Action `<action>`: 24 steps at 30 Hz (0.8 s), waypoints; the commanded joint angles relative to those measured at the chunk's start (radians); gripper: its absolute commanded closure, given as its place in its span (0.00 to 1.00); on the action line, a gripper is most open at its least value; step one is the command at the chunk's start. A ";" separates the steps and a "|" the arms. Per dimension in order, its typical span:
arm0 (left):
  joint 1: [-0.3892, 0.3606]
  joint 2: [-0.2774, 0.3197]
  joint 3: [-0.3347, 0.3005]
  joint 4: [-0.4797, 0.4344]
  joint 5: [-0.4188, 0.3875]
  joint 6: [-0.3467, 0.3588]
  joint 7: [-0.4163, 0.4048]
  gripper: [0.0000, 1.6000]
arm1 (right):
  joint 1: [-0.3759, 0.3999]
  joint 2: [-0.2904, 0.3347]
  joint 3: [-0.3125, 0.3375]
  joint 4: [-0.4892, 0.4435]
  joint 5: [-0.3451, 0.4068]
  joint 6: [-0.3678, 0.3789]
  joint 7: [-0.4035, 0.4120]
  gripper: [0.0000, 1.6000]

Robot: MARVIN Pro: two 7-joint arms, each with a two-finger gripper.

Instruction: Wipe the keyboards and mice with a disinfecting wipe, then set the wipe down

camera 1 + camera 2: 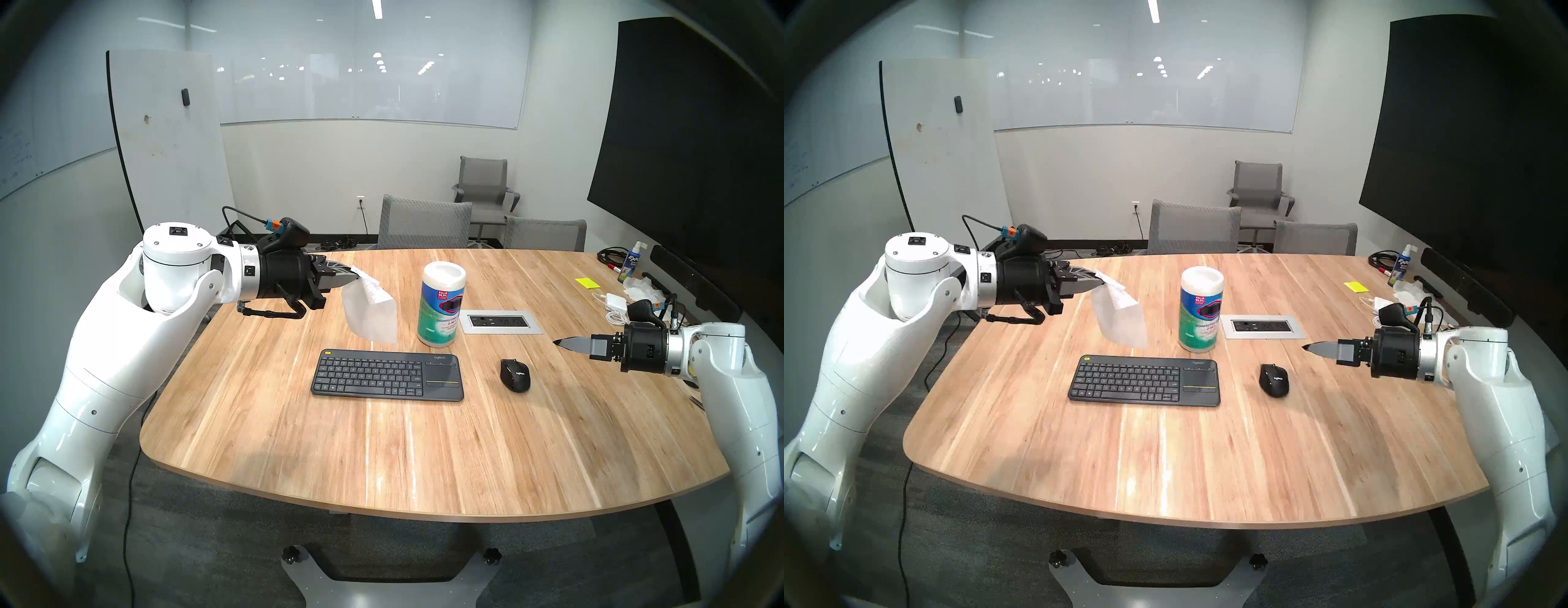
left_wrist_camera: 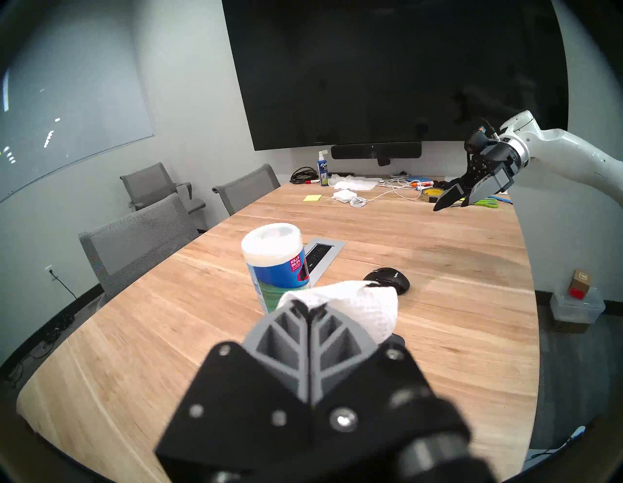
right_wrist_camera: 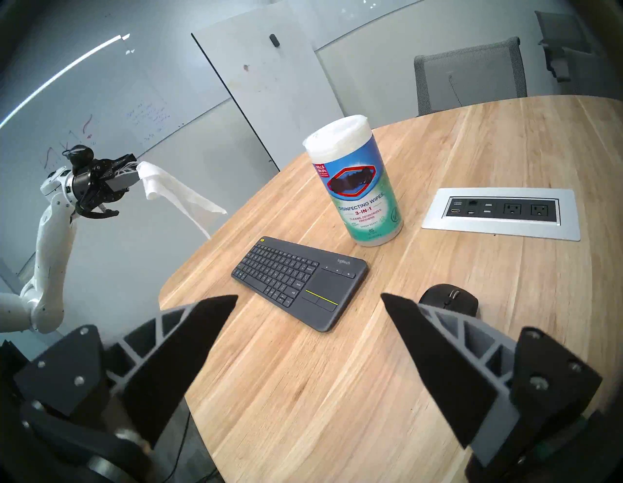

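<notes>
Right wrist view reads the canister (image 3: 357,182) label most clearly: "DISINFECTING WIPES 3-IN-1", "CLEANS, DEODORIZES, FRESHENS", with "KILLS 99.9%" on a red patch. It is a tall white cylinder with a teal-blue wrap, standing upright on the wood-grain table (image 1: 424,458) just behind the keyboard (image 1: 388,374). That flat dark grey slab carries "logitech" above its touchpad, a yellow line across the pad and a yellow corner button. The mouse (image 1: 514,374), small, black and rounded, also bears a Logitech mark and lies apart to the keyboard's right. The left gripper (image 1: 358,278) is clamped tight on the wipe (image 1: 373,312), a thin white sheet with a dotted texture that hangs in the air above the table, behind the keyboard. The right gripper (image 3: 308,302) is spread wide and empty, near the mouse. A spray bottle (image 1: 630,265) at the far edge reads "EXPO".
</notes>
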 commanded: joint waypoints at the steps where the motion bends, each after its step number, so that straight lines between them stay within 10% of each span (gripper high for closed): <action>1: -0.058 -0.028 0.011 0.045 0.009 -0.040 -0.011 1.00 | 0.011 0.011 0.003 -0.005 0.016 -0.003 0.036 0.00; 24: -0.208 -0.181 0.083 0.248 0.030 -0.106 -0.053 1.00 | 0.009 0.012 0.003 -0.007 0.021 -0.004 0.027 0.00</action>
